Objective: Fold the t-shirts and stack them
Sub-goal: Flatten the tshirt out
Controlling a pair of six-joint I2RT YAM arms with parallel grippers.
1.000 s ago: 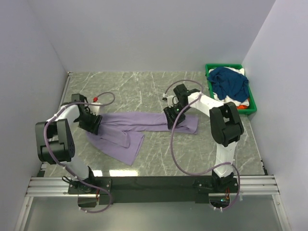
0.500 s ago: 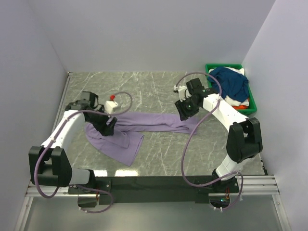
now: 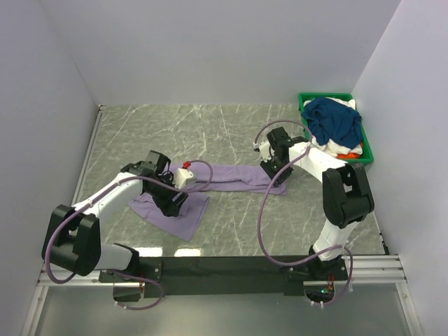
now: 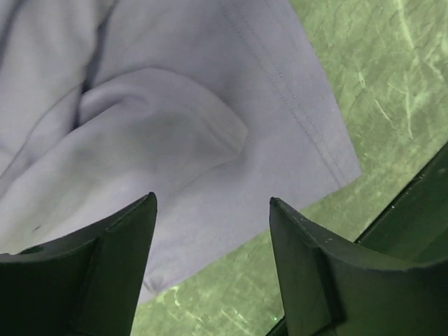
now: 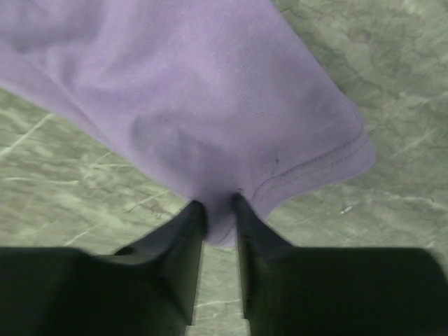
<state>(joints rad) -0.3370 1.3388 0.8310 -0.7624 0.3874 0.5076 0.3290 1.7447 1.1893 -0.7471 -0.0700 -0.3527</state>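
Lavender-purple cloth t-shirt (image 3: 238, 175) lies on the green marbled tabletop (image 3: 210, 126) between the arms, bunched into a long narrow strip with a wider flap spread toward the near left, so I'd call it part-folded at best, not a neat rectangle. My left gripper (image 4: 211, 203) hangs over that near-left flap, jaws spread wide with nothing between them and the cloth just below; a hem corner shows on the wrist view. My right gripper (image 5: 217, 210) is at the strip's right end, fingers drawn nearly together, pinching the stitched hem edge of the same shirt. Dark navy blue cloth t-shirt (image 3: 336, 119) sits heaped in the green plastic bin (image 3: 329, 96) at the far right, on top of a white garment (image 3: 348, 145) and an orange garment (image 3: 355, 155), none of them folded. No stack anywhere on the table. My read: early in the job, first shirt mid-fold, with its remaining folds, every binned garment and the stacking left to do
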